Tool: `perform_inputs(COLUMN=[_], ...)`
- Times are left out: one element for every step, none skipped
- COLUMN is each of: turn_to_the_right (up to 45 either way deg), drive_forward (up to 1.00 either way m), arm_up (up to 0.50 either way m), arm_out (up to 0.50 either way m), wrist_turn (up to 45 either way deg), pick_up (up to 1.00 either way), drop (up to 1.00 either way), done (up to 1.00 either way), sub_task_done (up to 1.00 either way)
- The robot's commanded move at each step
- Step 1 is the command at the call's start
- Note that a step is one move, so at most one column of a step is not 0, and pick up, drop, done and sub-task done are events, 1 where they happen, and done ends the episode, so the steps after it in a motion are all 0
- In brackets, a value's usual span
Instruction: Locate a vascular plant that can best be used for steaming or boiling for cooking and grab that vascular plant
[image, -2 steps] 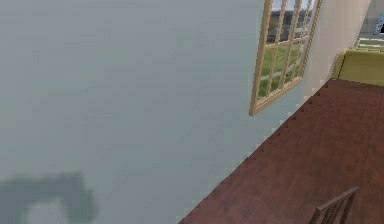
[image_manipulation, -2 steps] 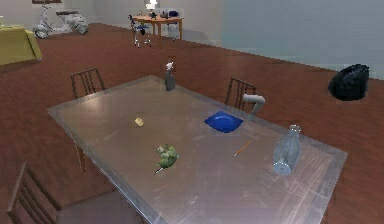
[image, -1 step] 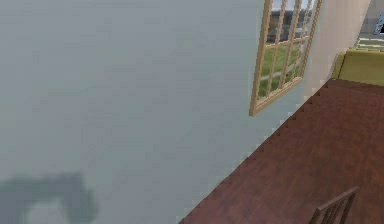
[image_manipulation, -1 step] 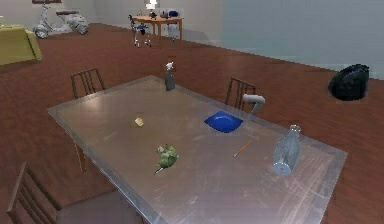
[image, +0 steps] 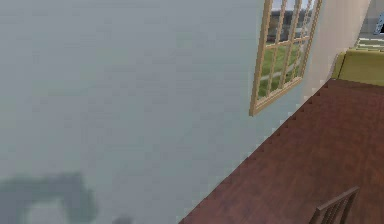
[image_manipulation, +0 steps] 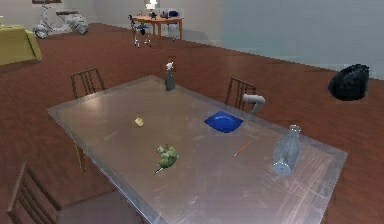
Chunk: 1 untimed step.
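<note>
The hand's state cannot be told as the robot stands alongside a long, glossy worktop in a room with a red-brown floor. A small green lump, by its colour and leafy shape probably the cooking vegetable the task asks for, lies on the worktop near its close edge. Farther along the top sit a little yellowish piece, a blue bowl, a thin stick, a clear bottle and, toward the far edge, a spray bottle. Chairs ring the worktop; beyond it a black bag rests on the floor, and a scooter and a small table stand at the far wall. Ahead of the robot are a plain wall, a window and a yellow-green sofa. The search looks all but finished, with the likely plant lying on the arm's side. The reach and the grab are not yet done.
</note>
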Motion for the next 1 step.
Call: perform_inputs(turn_to_the_right=[0.0], drive_forward=[0.0], arm_up=[0.0], arm_out=[0.44], wrist_turn=[0.0], pick_up=[0.0], drop=[0.0], done=[0.0], sub_task_done=[0.0])
